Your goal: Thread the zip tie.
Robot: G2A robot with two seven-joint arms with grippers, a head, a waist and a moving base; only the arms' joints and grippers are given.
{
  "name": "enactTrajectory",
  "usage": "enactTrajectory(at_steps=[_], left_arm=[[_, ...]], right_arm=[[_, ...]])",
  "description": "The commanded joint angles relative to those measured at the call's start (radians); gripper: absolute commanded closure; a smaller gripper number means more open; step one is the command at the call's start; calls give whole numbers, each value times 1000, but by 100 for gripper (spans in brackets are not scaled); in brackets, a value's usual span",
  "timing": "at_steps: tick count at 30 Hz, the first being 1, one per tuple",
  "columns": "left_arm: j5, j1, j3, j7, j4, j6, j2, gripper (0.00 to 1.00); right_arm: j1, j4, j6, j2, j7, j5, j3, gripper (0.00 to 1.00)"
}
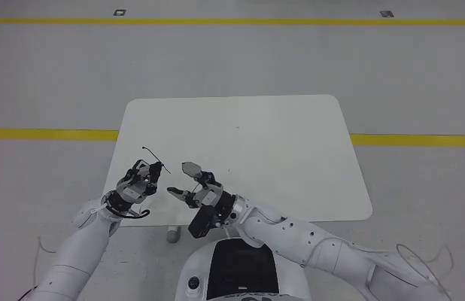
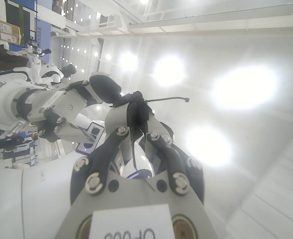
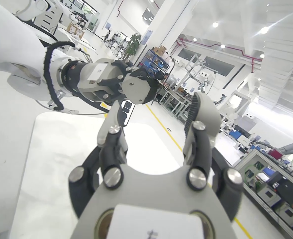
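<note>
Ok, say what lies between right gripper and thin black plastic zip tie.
Top view: only bare white table between right gripper and zip tie.

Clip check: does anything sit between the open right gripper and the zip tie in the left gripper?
Nothing visible does. The right gripper is open beside the left gripper, shut on the zip tie, with only air between them above the table.

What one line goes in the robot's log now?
left end effector: shut on zip tie | right end effector: open, empty | threading: not done
</note>
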Motion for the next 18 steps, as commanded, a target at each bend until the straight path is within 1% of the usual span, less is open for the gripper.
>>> enactTrajectory(at_steps=[1, 7, 10, 18], left_arm=[[0, 0, 0, 0, 0, 0, 0, 100], [0, 0, 0, 0, 0, 0, 0, 100], [0, 0, 0, 0, 0, 0, 0, 100], [0, 0, 0, 0, 0, 0, 0, 100]], right_arm=[[2, 4, 0, -3, -1, 0, -1, 76], [6, 19, 0, -12, -2, 0, -3, 79], [10, 30, 0, -19, -1, 0, -5, 79], [20, 65, 0, -45, -8, 0, -13, 82]])
